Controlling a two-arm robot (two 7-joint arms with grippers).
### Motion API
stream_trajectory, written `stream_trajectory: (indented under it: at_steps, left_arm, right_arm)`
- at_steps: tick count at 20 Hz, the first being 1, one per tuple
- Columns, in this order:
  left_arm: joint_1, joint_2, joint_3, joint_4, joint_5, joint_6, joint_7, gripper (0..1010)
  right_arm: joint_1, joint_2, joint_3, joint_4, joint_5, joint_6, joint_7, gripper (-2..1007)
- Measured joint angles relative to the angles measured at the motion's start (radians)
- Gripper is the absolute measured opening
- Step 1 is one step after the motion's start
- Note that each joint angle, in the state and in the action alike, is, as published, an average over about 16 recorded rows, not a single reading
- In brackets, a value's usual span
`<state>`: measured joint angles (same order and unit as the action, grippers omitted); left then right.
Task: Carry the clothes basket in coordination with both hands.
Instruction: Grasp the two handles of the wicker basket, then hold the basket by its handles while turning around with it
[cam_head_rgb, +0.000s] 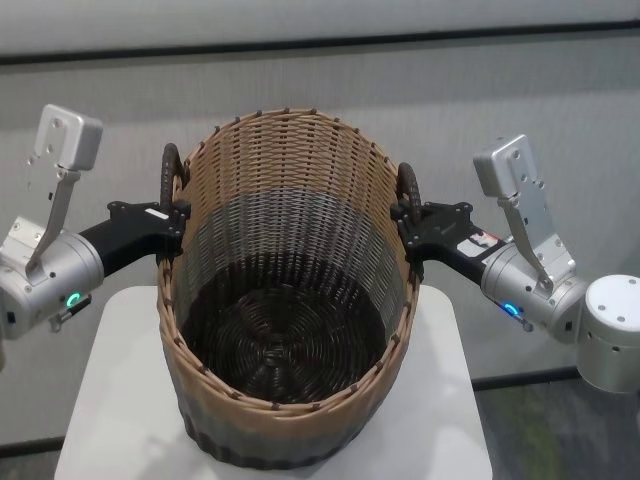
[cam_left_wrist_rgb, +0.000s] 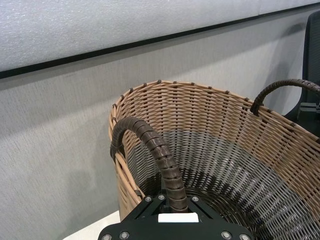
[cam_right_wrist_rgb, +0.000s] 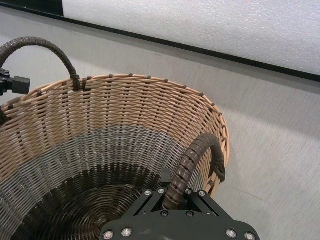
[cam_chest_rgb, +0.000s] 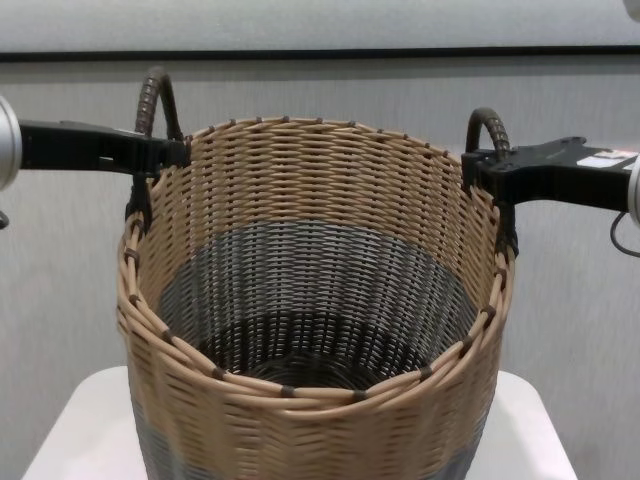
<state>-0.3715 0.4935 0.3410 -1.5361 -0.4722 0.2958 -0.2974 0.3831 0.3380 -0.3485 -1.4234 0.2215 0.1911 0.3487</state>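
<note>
The clothes basket (cam_head_rgb: 290, 250) is large, round and woven, with a tan upper band, a grey middle and a dark base. It stands upright over a white table (cam_head_rgb: 110, 400). Whether it touches the top I cannot tell. My left gripper (cam_head_rgb: 172, 215) is shut on the left loop handle (cam_head_rgb: 170, 168). My right gripper (cam_head_rgb: 408, 218) is shut on the right loop handle (cam_head_rgb: 409, 182). The left wrist view shows the left handle (cam_left_wrist_rgb: 155, 150) running into the left gripper (cam_left_wrist_rgb: 172, 207). The right wrist view shows the right handle (cam_right_wrist_rgb: 192, 165) in the right gripper (cam_right_wrist_rgb: 172, 197). The chest view shows the basket (cam_chest_rgb: 320, 250) between both grippers (cam_chest_rgb: 165, 150) (cam_chest_rgb: 480, 165).
A grey wall (cam_head_rgb: 320, 90) with a black stripe stands close behind the basket. The white table is small, and the basket covers most of its top. Dark floor (cam_head_rgb: 560, 430) shows to the right of the table.
</note>
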Motion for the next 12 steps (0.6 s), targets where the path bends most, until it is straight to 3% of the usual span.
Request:
stream_trajectory:
  at_steps: [7,12]
  left_arm:
    - [0.001,-0.001,-0.001,-0.001,0.003,-0.001,-0.001,0]
    - [0.005,-0.003,-0.006,-0.004,0.011,-0.010,-0.002,0]
  right_arm:
    - [0.000,0.000,0.000,-0.001,-0.003,-0.005,-0.002,65]
    - [0.000,0.000,-0.001,-0.006,-0.019,-0.025,-0.010,65]
